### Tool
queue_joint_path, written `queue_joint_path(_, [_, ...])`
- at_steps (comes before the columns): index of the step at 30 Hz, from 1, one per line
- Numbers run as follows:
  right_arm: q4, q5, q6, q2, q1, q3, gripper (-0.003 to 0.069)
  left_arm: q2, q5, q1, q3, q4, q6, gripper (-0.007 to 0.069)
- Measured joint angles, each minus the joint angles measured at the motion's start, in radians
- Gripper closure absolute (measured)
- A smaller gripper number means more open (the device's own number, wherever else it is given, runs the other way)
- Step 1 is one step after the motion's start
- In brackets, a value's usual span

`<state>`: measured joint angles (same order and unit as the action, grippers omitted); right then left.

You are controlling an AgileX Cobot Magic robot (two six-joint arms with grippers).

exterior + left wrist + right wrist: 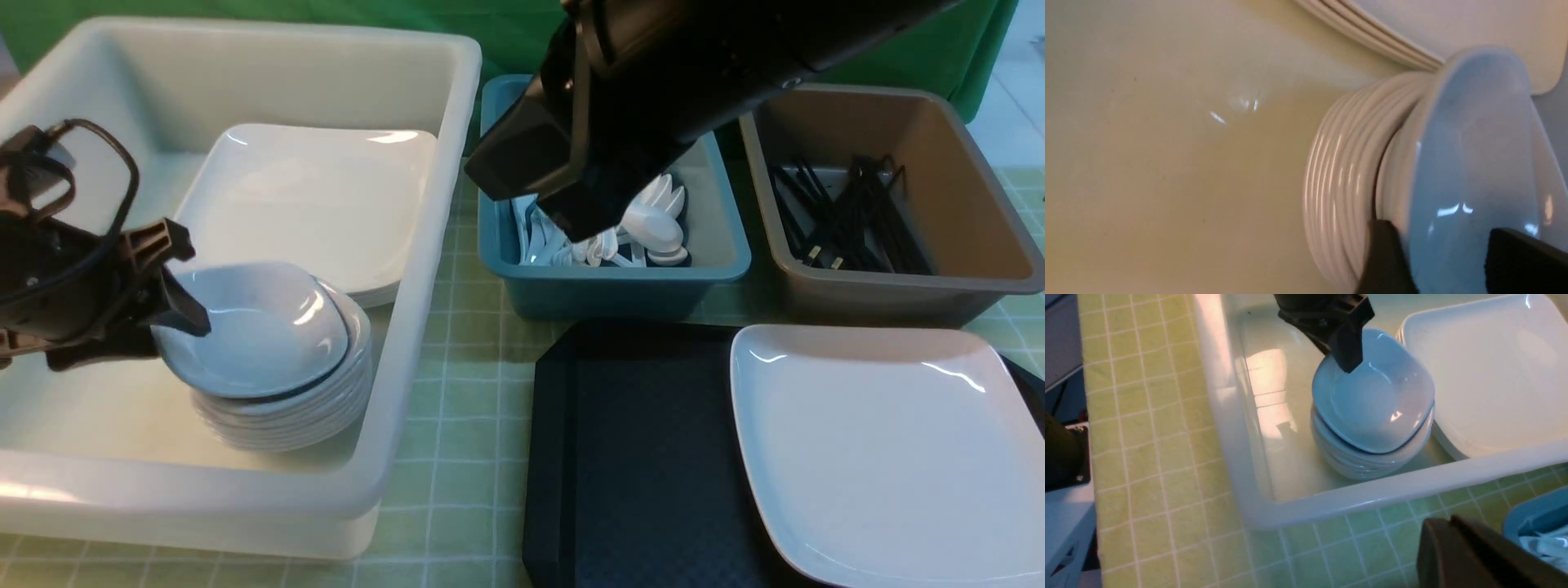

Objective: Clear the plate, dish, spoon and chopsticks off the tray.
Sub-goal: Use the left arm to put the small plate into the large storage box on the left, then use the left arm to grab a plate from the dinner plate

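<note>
A small white dish tops a stack of like dishes inside the white bin. My left gripper is open astride its near rim, one finger inside the bowl and one outside. The left wrist view shows the dish between the spread fingers. The white square plate lies on the right half of the black tray. Several spoons lie in the blue bin. Black chopsticks lie in the brown bin. My right gripper is shut and holds nothing, hanging over the blue bin.
The white bin also holds a stack of square plates behind the dishes. The blue bin and the brown bin stand behind the tray. A green checked cloth covers the table.
</note>
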<state>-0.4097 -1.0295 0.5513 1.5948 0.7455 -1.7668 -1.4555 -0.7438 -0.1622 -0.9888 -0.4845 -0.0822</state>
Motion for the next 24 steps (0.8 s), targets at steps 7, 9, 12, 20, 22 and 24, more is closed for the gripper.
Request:
queue_joint_path(7, [0.301,-0.078,-0.125,-0.019,0.000,-0.068,0.0648,0.092,-0.199,0.000,-0.170,0.302,0.189,0.0252])
queue_joint_path(9, [0.417,-0.143,-0.183,-0.039,-0.011,-0.074,0.0648,0.138,-0.202,0.014,-0.223,0.281,0.199,0.0316])
queue_joint_path(12, [0.475,-0.169,-0.270,-0.091,-0.094,-0.026,0.0648,0.161,-0.144,0.174,-0.276,0.169,0.156,0.0537])
queue_joint_path(20, [0.500,-0.181,-0.344,-0.286,-0.417,0.350,0.0648,-0.067,0.031,0.692,-0.289,0.111,0.156,0.0632])
queue_joint_path(22, [0.495,-0.175,-0.347,-0.337,-0.468,0.430,0.0648,-0.137,0.076,0.760,-0.298,0.111,0.156,0.0622])
queue_joint_path(24, [0.472,-0.151,-0.347,-0.415,-0.533,0.522,0.0648,-0.265,0.112,0.848,-0.351,0.111,0.144,0.0582])
